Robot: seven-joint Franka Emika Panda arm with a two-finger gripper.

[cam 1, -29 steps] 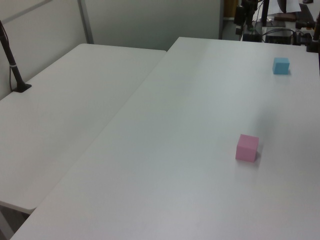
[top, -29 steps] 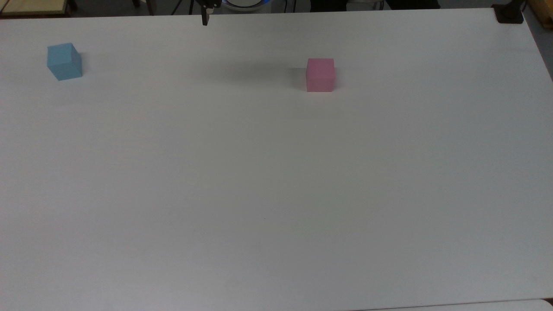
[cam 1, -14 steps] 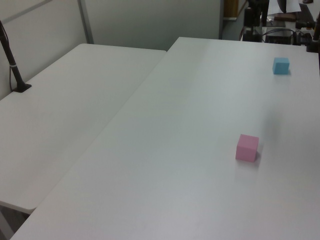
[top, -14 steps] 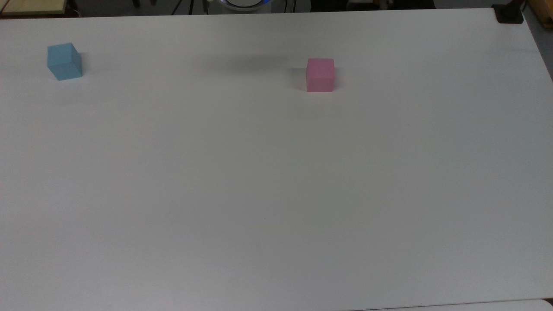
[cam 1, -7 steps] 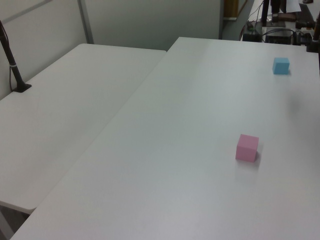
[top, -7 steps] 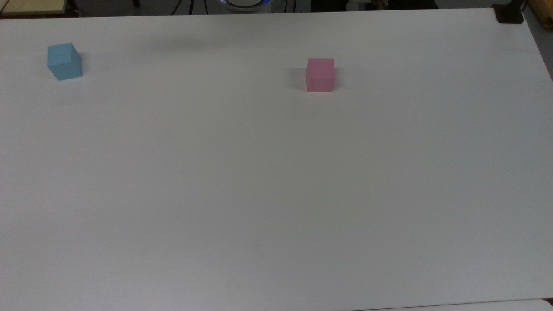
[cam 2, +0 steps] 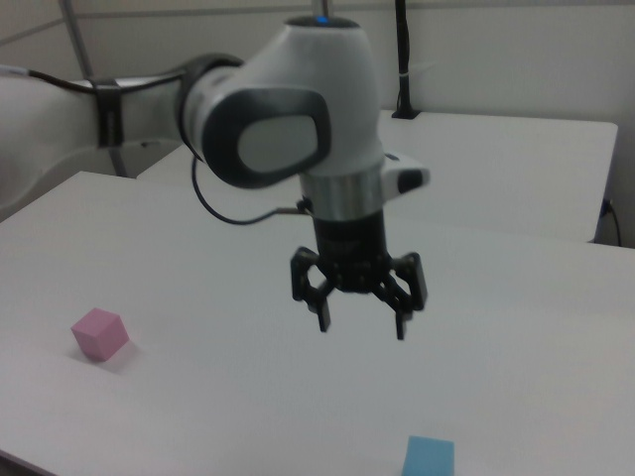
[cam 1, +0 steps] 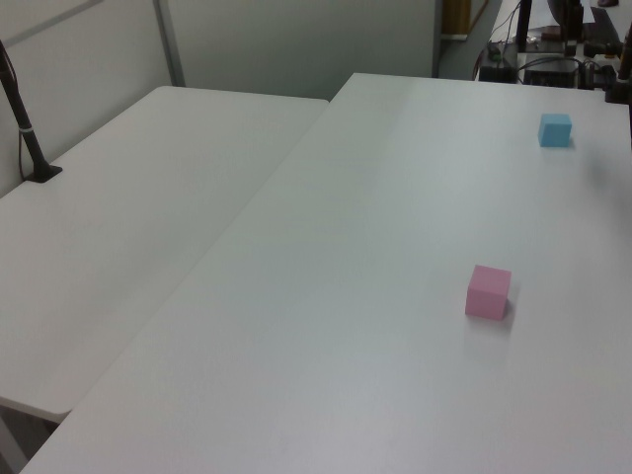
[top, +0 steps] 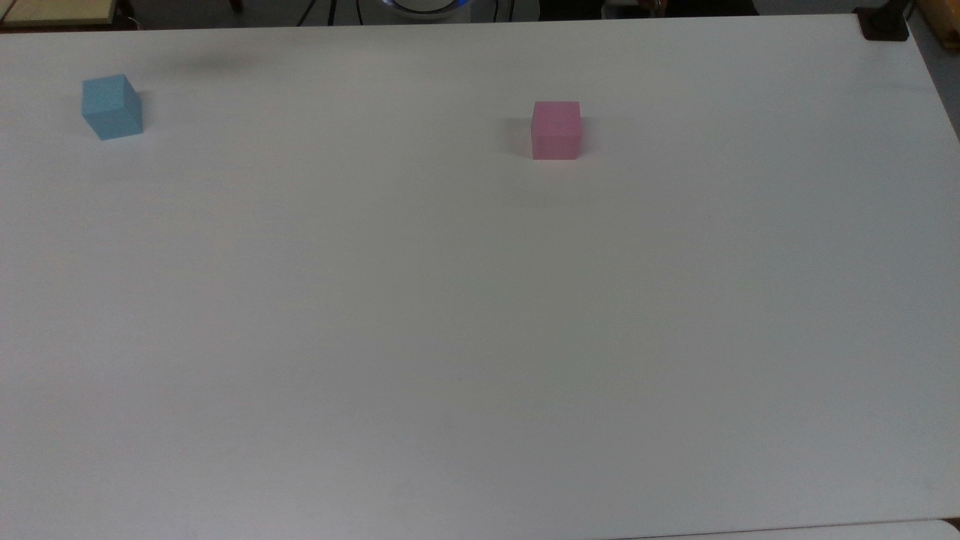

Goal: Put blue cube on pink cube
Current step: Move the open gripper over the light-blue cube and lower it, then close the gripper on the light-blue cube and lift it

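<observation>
The blue cube rests on the white table at the top view's far left; it also sits at the left view's far right and at the right view's bottom edge. The pink cube stands alone near the table's middle back, seen too in the left view and at the right view's left. In the right view my gripper hangs open and empty high above the table, up and to the left of the blue cube.
A second white table adjoins on the left view's left, with a black post clamped to it. Cables and equipment crowd the far end beyond the blue cube. A black clamp sits at the top view's upper right corner.
The arm's shadow on the table has slid from beside the pink cube toward the blue cube, and the gripper tip has left the top view's upper edge. Both cubes stayed put.
</observation>
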